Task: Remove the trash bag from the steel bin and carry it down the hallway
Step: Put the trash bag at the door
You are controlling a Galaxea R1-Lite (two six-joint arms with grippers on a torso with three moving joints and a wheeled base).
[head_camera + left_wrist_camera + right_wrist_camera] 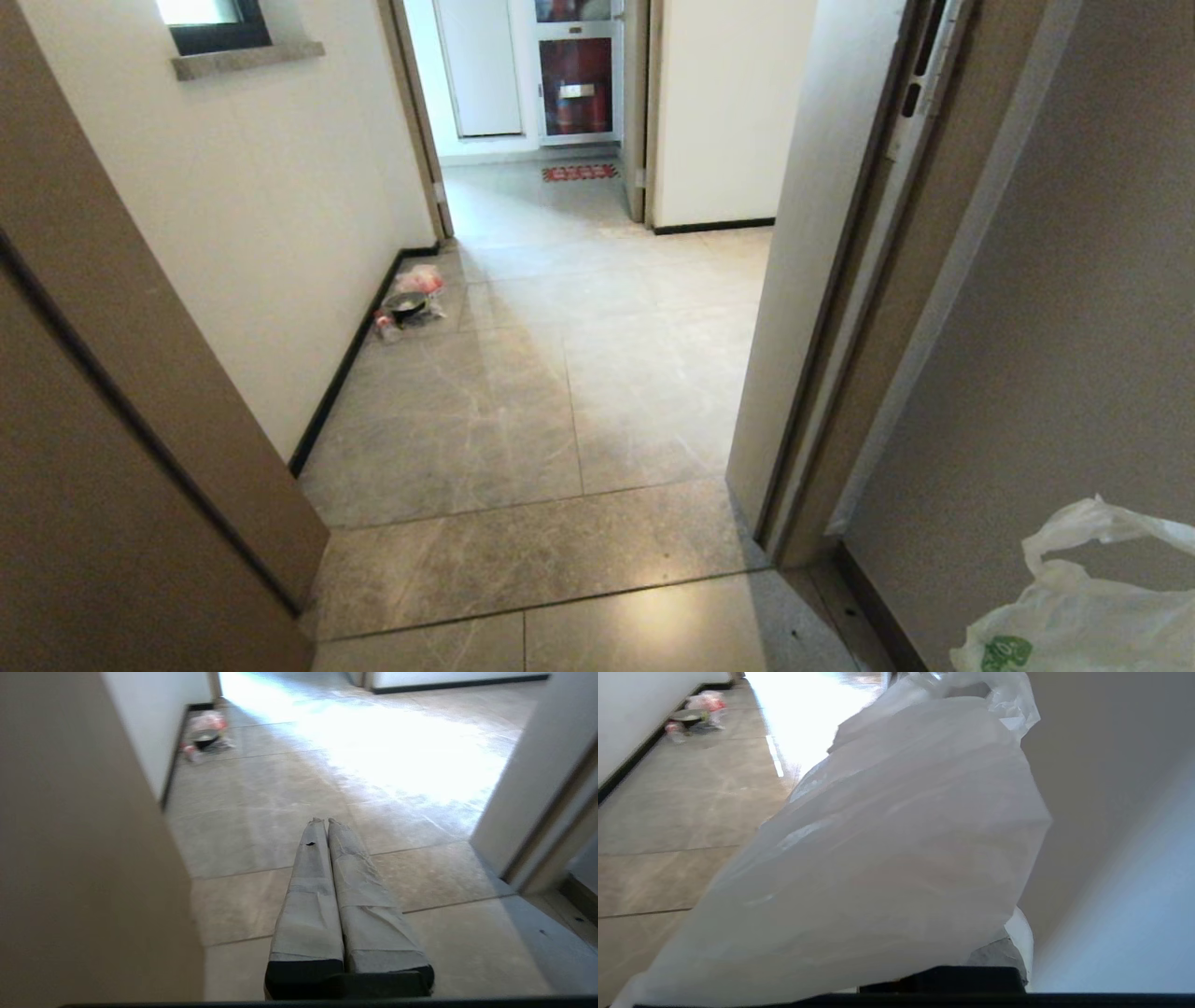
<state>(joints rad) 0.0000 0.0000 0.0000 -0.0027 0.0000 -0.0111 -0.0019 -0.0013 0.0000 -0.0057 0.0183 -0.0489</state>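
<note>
Hallway (560,392) ahead: my right gripper (999,956) clenches the trash bag (896,849), draped over it; left gripper (326,822) clenched, empty.

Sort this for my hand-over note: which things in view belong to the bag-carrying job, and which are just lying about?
Job:
- trash bag, draped over the shut right gripper
- hallway floor ahead

Lying about:
- clear bag with red contents by the skirting
- red doormat
- left gripper, shut and empty
</note>
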